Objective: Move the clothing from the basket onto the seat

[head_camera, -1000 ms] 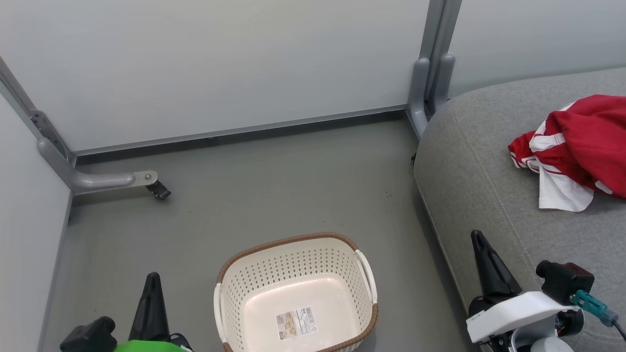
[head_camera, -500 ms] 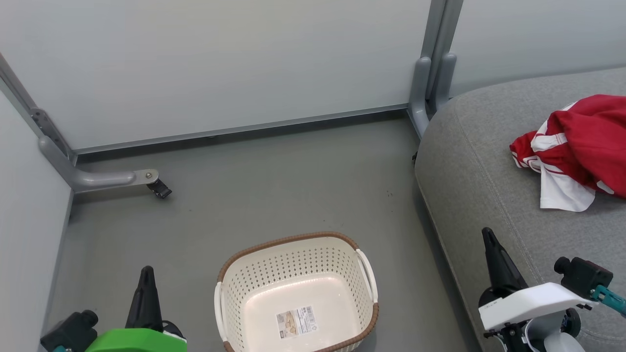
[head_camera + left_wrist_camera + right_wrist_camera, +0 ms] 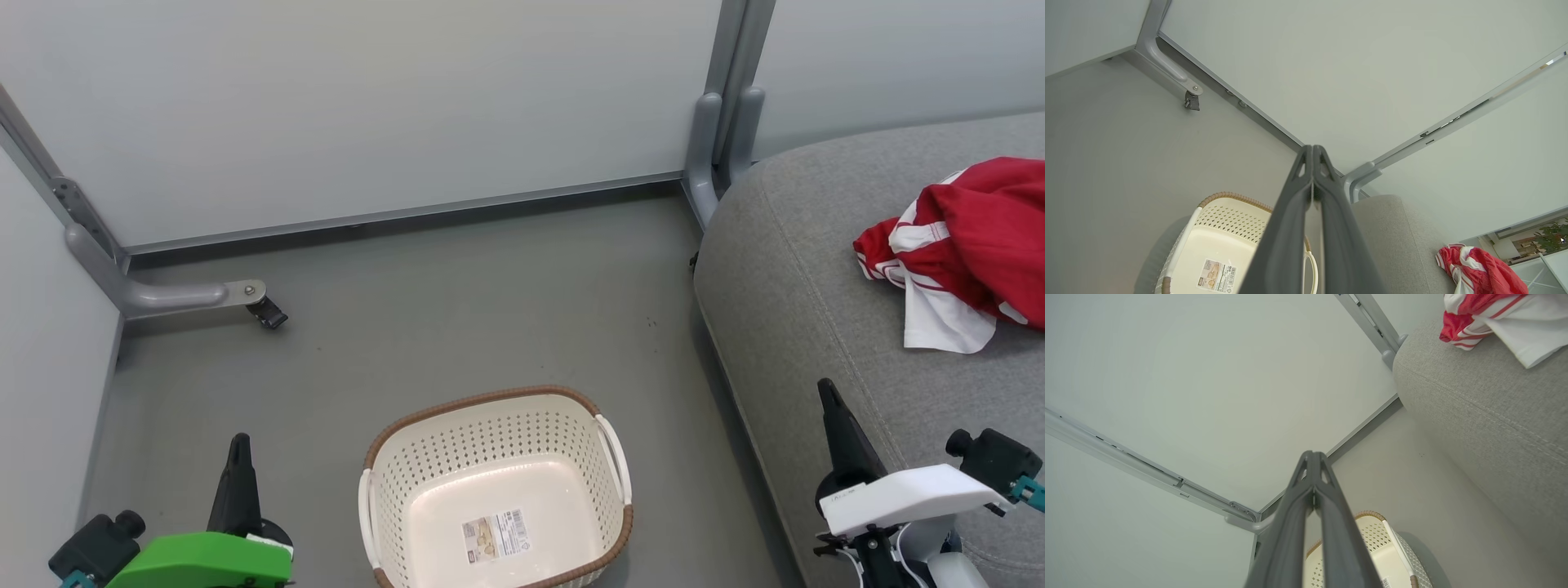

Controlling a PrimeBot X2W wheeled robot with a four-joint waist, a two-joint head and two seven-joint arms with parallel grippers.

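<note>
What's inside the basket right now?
The basket holds just a label sticker on its floor. Its near end lies past the picture's edge, unseen. The clothing lies on the seat.

The place was taken for a partitioned test bay dressed as a corner of a home. It was closed in by plain pale panels (image 3: 367,106) held in grey metal posts (image 3: 739,49), one foot (image 3: 175,297) being fitted with a small caster (image 3: 268,314), and a smooth grey floor (image 3: 457,302) was laid. Home use was suggested by a grey upholstered seat (image 3: 800,310), a laundry basket (image 3: 490,445) and red clothing (image 3: 971,237). A plant (image 3: 1553,237) was glimpsed past one panel.
</note>
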